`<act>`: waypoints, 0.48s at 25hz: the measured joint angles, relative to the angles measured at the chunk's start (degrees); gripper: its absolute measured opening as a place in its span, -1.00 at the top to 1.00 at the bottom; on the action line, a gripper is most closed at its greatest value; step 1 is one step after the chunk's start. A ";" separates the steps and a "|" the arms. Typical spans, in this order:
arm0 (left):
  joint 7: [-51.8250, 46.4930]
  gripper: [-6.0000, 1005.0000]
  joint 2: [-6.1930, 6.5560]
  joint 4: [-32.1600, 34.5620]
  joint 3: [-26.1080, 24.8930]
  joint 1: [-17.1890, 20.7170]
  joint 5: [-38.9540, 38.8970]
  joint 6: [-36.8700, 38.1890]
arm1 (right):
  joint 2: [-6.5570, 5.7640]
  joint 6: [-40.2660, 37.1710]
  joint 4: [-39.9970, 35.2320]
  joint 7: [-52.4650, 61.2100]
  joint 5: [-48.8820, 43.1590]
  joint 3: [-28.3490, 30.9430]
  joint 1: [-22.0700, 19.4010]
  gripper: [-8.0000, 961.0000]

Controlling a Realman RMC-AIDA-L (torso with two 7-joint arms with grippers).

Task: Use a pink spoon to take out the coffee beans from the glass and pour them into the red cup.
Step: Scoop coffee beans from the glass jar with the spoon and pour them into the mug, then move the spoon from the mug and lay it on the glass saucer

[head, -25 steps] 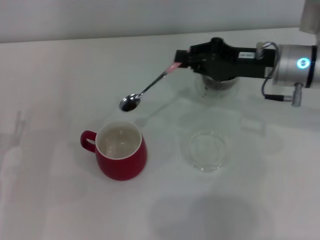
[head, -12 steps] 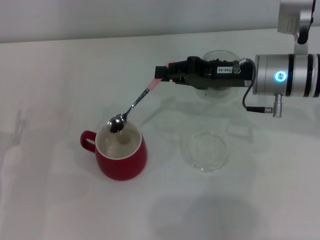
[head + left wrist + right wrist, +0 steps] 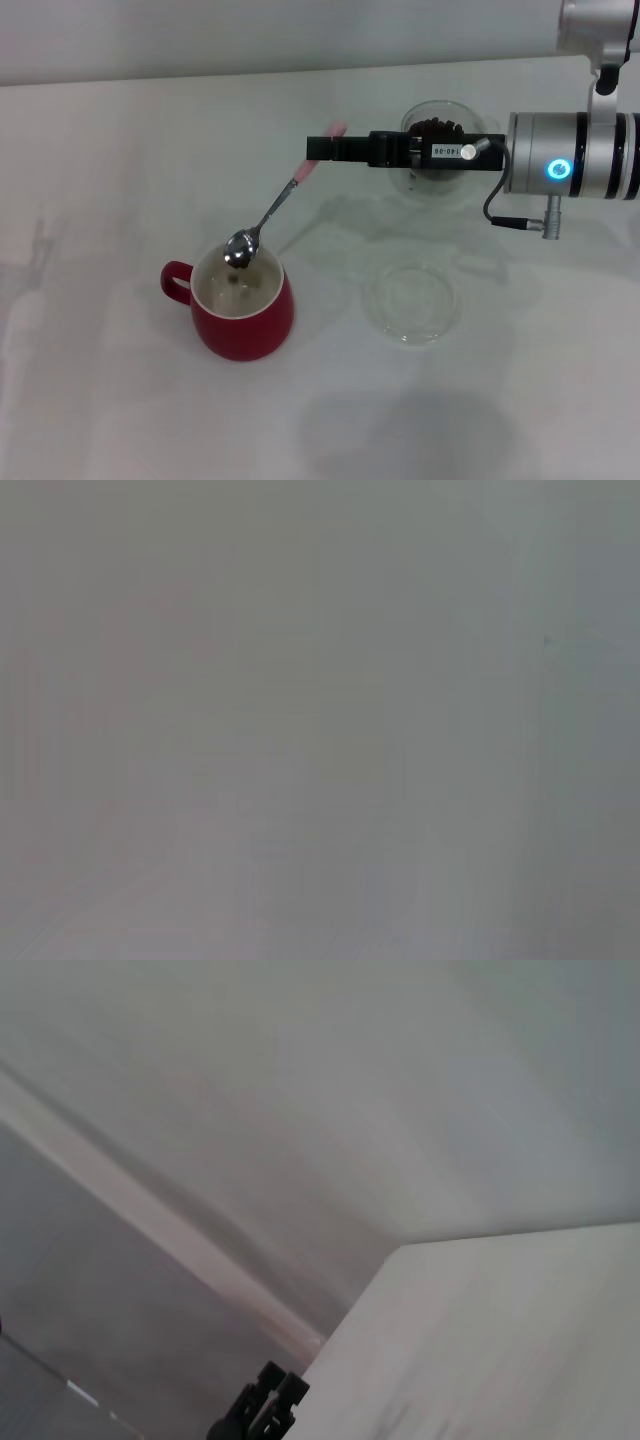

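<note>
Head view: right gripper (image 3: 322,147) clamped on the pink spoon (image 3: 268,216), bowl now tipped over the red cup (image 3: 240,305), lower than half a second ago; coffee beans (image 3: 238,260) dropping in. Glass (image 3: 440,145) behind the cup. Left wrist: blank. Right wrist: only fingers (image 3: 262,1403), closed.

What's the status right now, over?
Right gripper holds pink spoon, bowl over red cup. Coffee beans remain in glass. Left gripper unseen. Nothing blocking.
</note>
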 joint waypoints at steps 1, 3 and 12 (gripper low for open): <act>0.00 -0.60 0.00 0.00 0.00 -0.01 0.00 0.00 | 0.01 -0.16 -0.07 -1.07 0.01 -0.06 0.01 0.65; 0.00 -0.60 0.00 0.00 0.00 -0.06 -0.03 0.00 | 0.02 -0.47 -0.29 -3.71 0.04 -0.32 -0.06 0.65; 0.00 -0.60 0.00 0.06 0.00 -0.07 -0.74 0.00 | -0.15 -2.84 -0.65 -9.96 4.22 -0.37 -1.62 0.64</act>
